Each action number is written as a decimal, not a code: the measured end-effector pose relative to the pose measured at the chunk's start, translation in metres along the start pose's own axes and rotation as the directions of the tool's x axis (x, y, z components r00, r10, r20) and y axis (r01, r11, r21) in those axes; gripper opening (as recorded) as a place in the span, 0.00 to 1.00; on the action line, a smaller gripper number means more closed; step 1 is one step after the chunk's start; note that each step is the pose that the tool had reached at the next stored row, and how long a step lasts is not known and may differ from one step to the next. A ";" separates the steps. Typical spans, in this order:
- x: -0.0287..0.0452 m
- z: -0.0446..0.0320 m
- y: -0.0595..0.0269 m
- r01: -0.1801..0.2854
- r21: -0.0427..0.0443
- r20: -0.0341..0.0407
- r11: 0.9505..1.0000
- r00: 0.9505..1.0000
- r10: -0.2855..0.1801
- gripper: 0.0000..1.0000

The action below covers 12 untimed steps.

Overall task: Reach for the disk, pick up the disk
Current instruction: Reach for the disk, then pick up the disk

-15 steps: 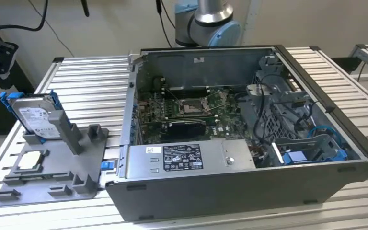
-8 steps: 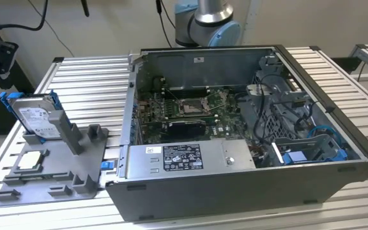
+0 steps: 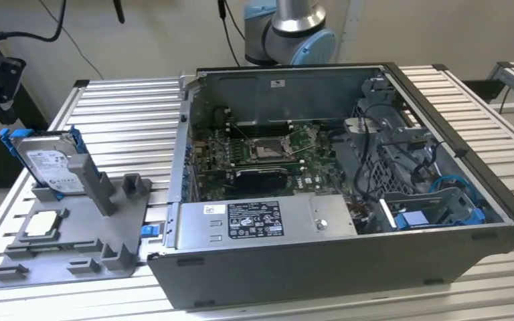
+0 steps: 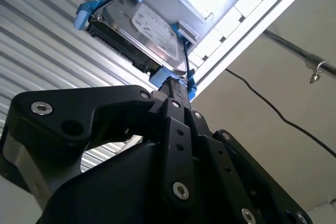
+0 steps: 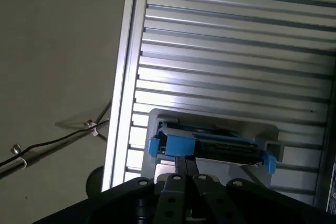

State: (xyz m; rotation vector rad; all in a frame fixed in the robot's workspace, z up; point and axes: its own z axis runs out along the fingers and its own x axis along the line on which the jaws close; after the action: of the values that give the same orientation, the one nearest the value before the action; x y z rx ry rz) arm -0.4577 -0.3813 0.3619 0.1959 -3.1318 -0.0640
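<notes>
Disk (image 3: 50, 164) first: it stands on edge in the grey holder (image 3: 105, 221) near the table's (image 3: 123, 114) edge on the exterior view's left. It leans on a post (image 3: 92, 180), label facing out, with the blue frame (image 3: 5, 139) clipped round it (the flat silver chip (image 3: 43, 224) lying lower in the same holder is not my target). The PC case (image 3: 328, 200) takes the middle of the table, apart from the holder.

Now down the arm. In the second wrist view the gripper (image 4: 177, 81) points straight at the disk. Its two black fingers (image 4: 173, 116) lie pressed side by side with nothing between them: closed and empty. The tips overlap the frame's corner in the picture. I read that as line of sight, not contact, though I can't be sure of the gap.

The relation I care about shows in the first wrist view. The disk's upper edge runs crosswise to the line the fingers point along, so I'm facing it edge-on. The seam between the fingers cuts across that edge, which by my reckoning means they'd part along the disk's length, not across its thin side.
</notes>
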 end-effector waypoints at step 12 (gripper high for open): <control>0.0001 0.0000 0.0000 0.113 0.000 -0.005 0.994 0.994 -0.113 0.00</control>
State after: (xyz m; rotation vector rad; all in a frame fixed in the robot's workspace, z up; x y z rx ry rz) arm -0.4578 -0.3813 0.3619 0.3725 -3.1134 -0.0634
